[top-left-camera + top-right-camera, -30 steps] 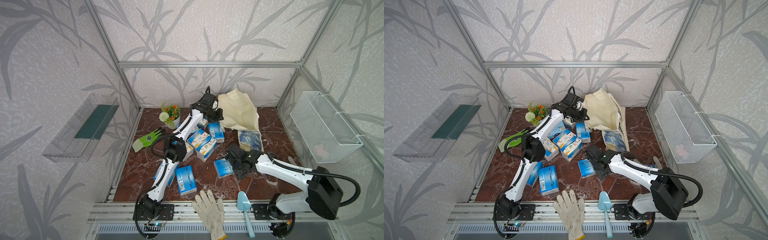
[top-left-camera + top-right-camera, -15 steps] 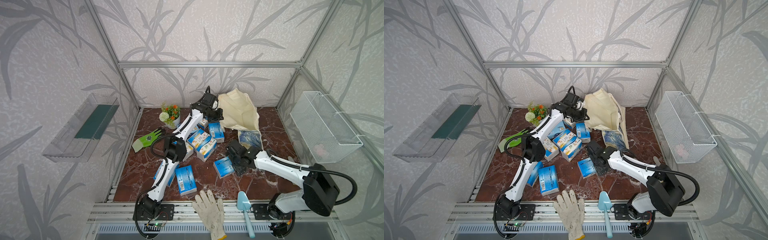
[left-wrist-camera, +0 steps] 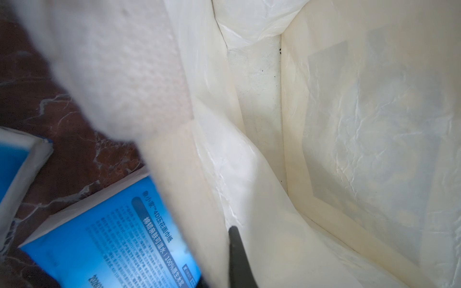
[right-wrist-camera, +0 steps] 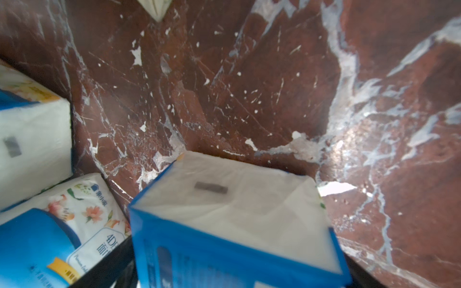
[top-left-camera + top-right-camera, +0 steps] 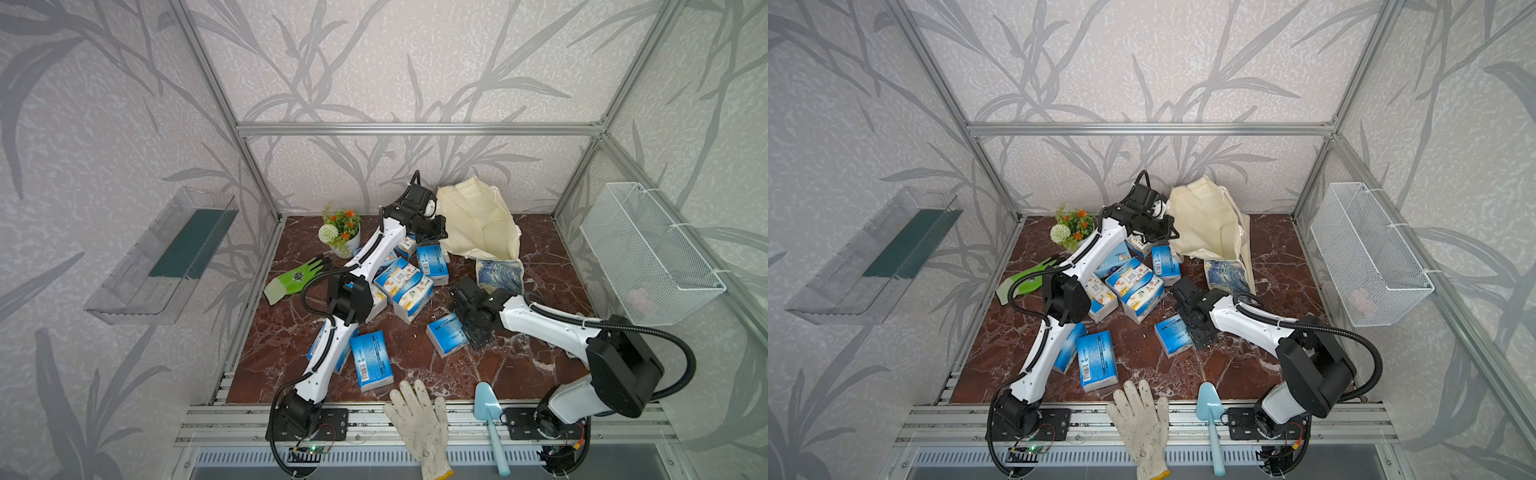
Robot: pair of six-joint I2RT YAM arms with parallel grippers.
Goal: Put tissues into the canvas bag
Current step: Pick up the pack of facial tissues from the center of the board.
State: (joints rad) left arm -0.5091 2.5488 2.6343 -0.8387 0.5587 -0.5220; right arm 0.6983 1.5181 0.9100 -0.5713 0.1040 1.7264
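The cream canvas bag (image 5: 473,220) stands open at the back of the table, its blue print panel (image 5: 498,276) lying forward. My left gripper (image 5: 436,230) is shut on the bag's rim; in the left wrist view a dark finger (image 3: 235,249) presses the fabric and the bag's inside (image 3: 349,124) holds nothing. Several blue-and-white tissues (image 5: 405,282) are piled mid-table. One pack (image 5: 446,338) lies apart on the table. My right gripper (image 5: 467,318) is open and low against it; in the right wrist view this pack (image 4: 237,212) sits between the spread fingers.
A flower pot (image 5: 343,230) and a green glove (image 5: 297,276) sit at the left. A white glove (image 5: 419,419) and a blue trowel (image 5: 488,411) lie at the front edge. A wire basket (image 5: 648,253) hangs on the right wall, a clear shelf (image 5: 166,253) on the left.
The right arm has edged slightly left, closing in on the lone pack, which has not moved. The left arm and the bag are as before.
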